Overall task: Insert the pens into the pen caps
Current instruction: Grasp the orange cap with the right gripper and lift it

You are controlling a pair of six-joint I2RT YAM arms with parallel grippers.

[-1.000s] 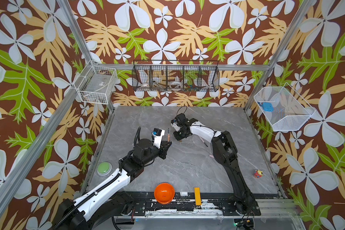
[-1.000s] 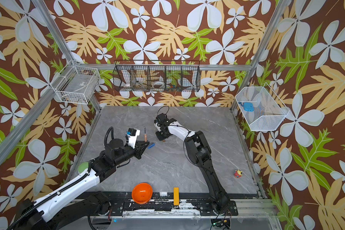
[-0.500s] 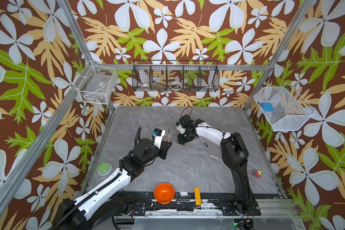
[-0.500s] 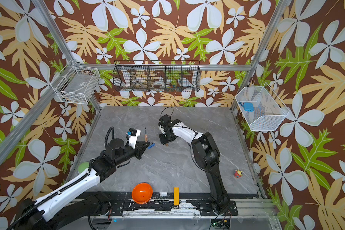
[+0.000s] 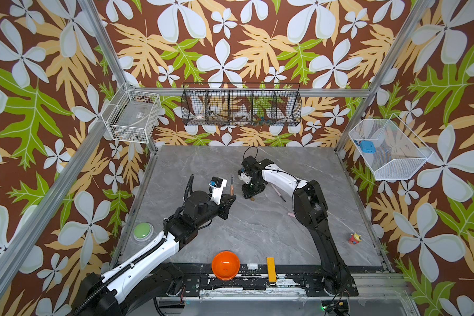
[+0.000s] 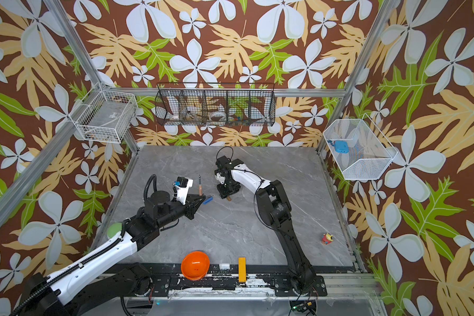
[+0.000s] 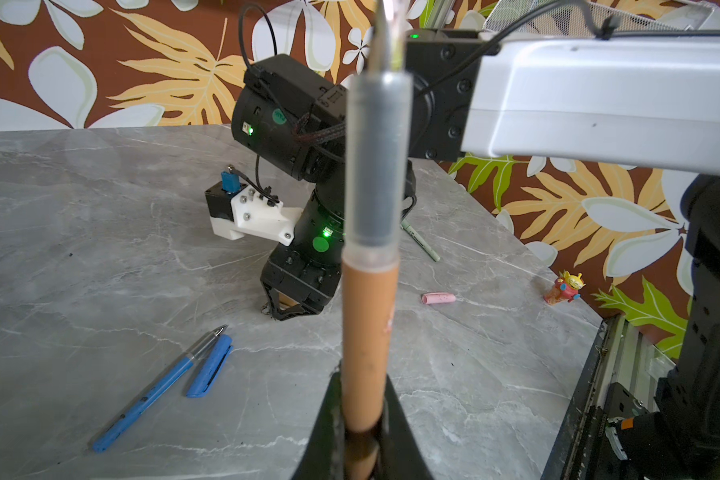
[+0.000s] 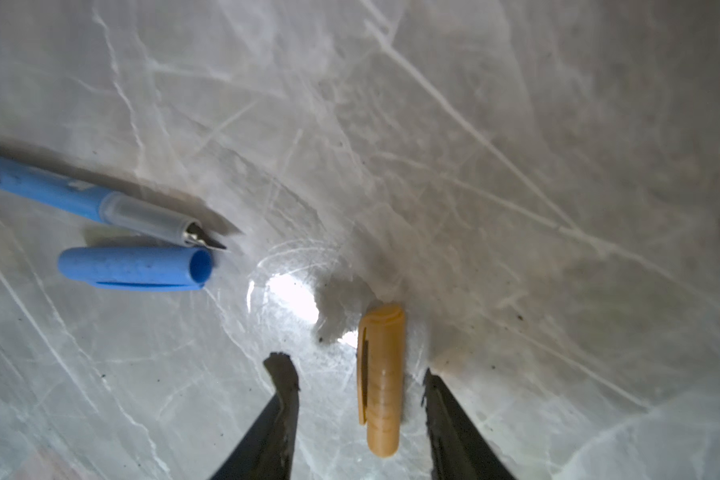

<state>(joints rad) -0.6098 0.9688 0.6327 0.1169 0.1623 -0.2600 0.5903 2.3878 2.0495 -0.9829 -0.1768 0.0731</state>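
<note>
orange bowl [image 5: 225, 265], yellow bar [image 5: 270, 269], toy figure [image 5: 354, 238]

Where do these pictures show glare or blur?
Right wrist view: a white glare patch on the table beside the brown cap. Left wrist view: the near brown pen is blurred, the blue pen sharper. Both top views: even light.
</note>
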